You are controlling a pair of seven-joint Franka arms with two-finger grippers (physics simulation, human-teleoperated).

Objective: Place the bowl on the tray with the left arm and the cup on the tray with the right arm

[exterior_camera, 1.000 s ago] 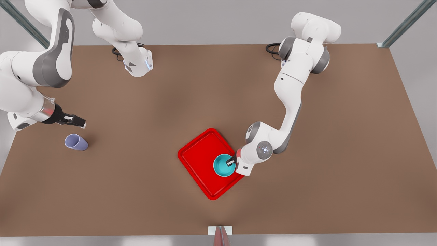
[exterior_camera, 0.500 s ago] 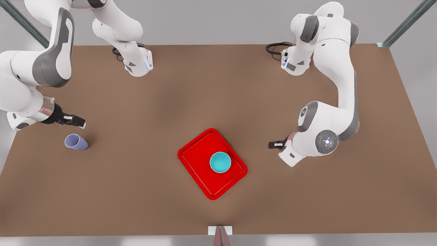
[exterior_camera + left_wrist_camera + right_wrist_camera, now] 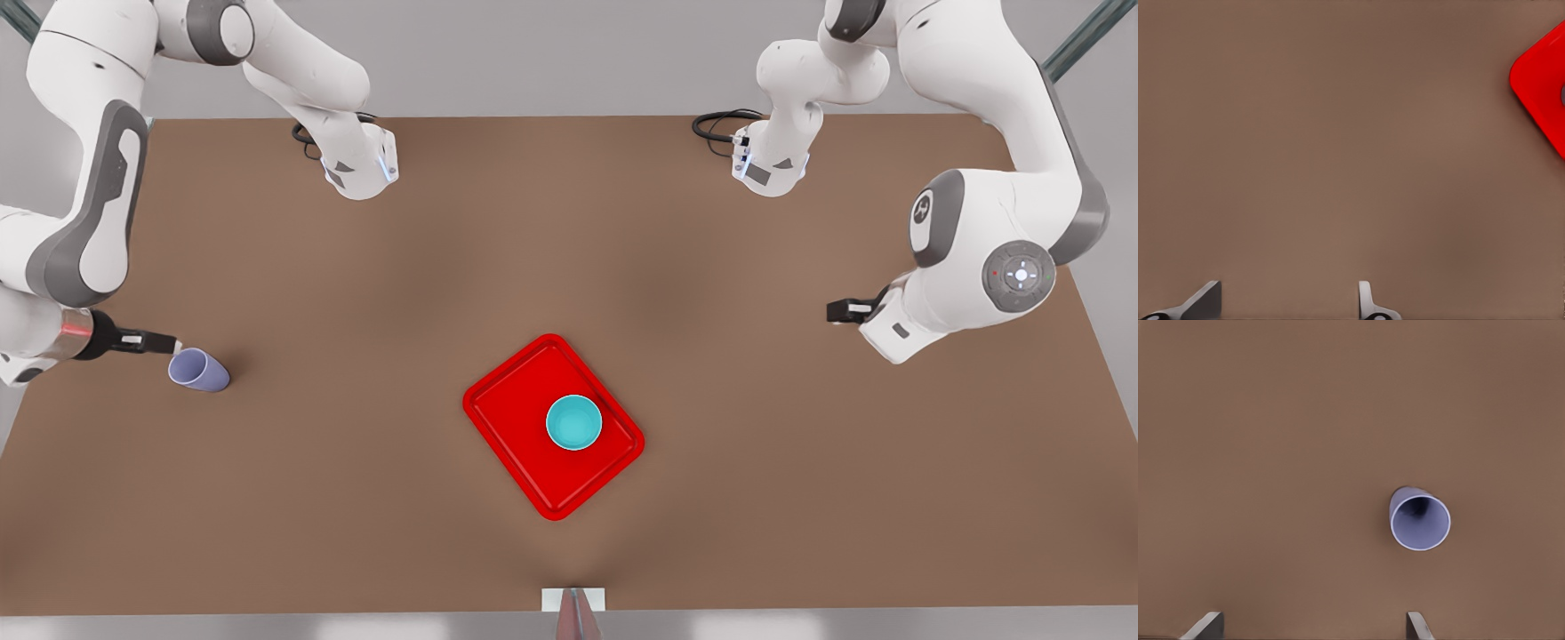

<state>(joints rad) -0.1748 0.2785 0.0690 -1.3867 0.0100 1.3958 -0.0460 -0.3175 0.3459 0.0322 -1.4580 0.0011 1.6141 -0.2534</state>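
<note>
The teal bowl (image 3: pixel 573 422) sits upright on the red tray (image 3: pixel 511 418), toward the side of the tray nearer the front view's right. The tray lies flat on the brown bench (image 3: pixel 569 267), near the middle. The lavender cup (image 3: pixel 198 370) stands on the bench at the front view's left, well apart from the tray.

The right hand (image 3: pixel 169 343) hovers just beside the cup's rim in the front view; its fingers (image 3: pixel 1205 625) are spread wide with nothing between them, and its wrist view looks down into the cup (image 3: pixel 1419 519).

The left hand (image 3: pixel 837 311) hangs over bare bench at the front view's right, well apart from the tray. Its fingers (image 3: pixel 1205 300) are also parted and empty, with a corner of the tray (image 3: pixel 1541 83) in its wrist view.
</note>
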